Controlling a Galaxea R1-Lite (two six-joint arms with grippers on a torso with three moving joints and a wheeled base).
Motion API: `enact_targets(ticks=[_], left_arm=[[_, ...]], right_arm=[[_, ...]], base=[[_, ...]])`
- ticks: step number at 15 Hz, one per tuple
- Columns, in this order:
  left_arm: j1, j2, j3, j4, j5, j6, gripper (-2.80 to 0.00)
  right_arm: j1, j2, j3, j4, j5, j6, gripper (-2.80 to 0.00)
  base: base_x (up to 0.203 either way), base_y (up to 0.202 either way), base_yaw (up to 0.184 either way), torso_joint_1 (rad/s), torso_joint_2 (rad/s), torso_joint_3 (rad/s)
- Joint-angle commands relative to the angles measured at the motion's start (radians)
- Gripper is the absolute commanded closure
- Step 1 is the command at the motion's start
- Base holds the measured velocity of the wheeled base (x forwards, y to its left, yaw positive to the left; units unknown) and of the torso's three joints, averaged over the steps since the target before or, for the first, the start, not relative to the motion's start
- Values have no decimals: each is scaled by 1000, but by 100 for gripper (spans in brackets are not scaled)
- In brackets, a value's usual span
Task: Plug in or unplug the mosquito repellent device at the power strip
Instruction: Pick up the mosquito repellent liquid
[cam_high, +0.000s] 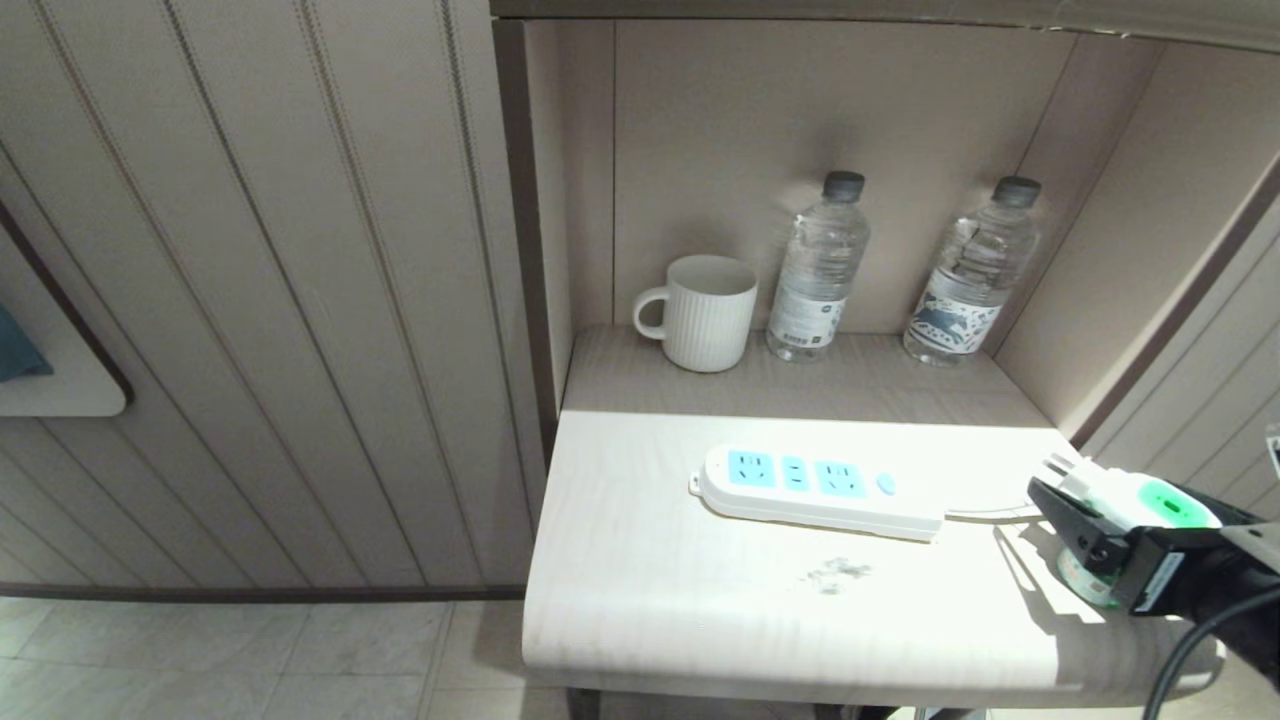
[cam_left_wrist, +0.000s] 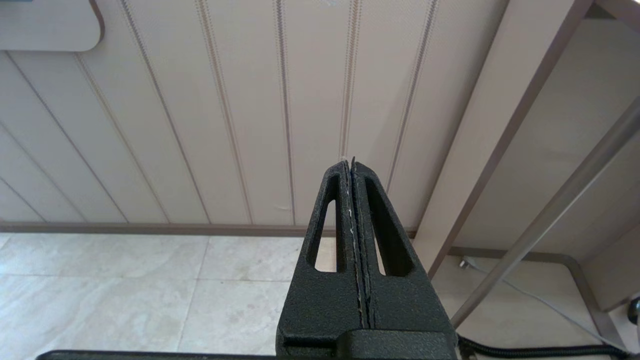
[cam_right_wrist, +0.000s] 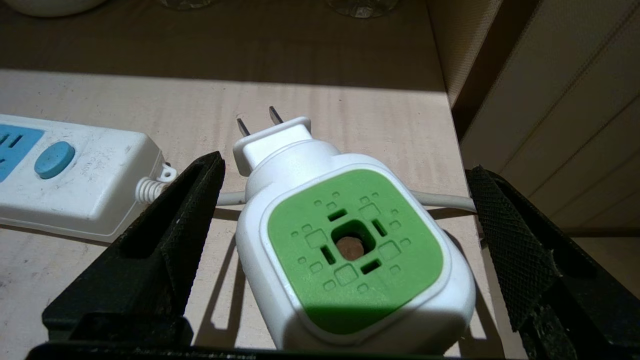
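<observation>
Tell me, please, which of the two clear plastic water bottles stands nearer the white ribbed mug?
The left clear plastic water bottle, with the plain white label, stands right beside the white ribbed mug; the other clear bottle, with the dark patterned label, stands farther right, by the alcove's side wall.

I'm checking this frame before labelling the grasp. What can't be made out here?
- Mosquito repellent device: its liquid bottle is mostly hidden by the right gripper in the head view, and under the body in the right wrist view.
- Contact: the open fingers flank the device; touch is unclear.
- Power strip: its cord's far end is cut off.
- Left gripper: shut, outside the head view.
</observation>
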Motion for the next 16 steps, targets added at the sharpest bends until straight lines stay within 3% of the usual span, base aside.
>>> enact_targets(ticks=[1, 9, 16], left_arm=[[0, 0, 0, 0, 0, 0, 0], [1, 0, 0, 0, 0, 0, 0], [0, 0, 0, 0, 0, 0, 0]], right_arm=[[-24, 36, 34, -53, 46, -2, -280], [-34, 5, 66, -128, 86, -11, -280], [-34, -62, 89, -120, 89, -105, -280]], base=[[0, 0, 0, 0, 0, 0], [0, 0, 0, 0, 0, 0], [0, 0, 0, 0, 0, 0]])
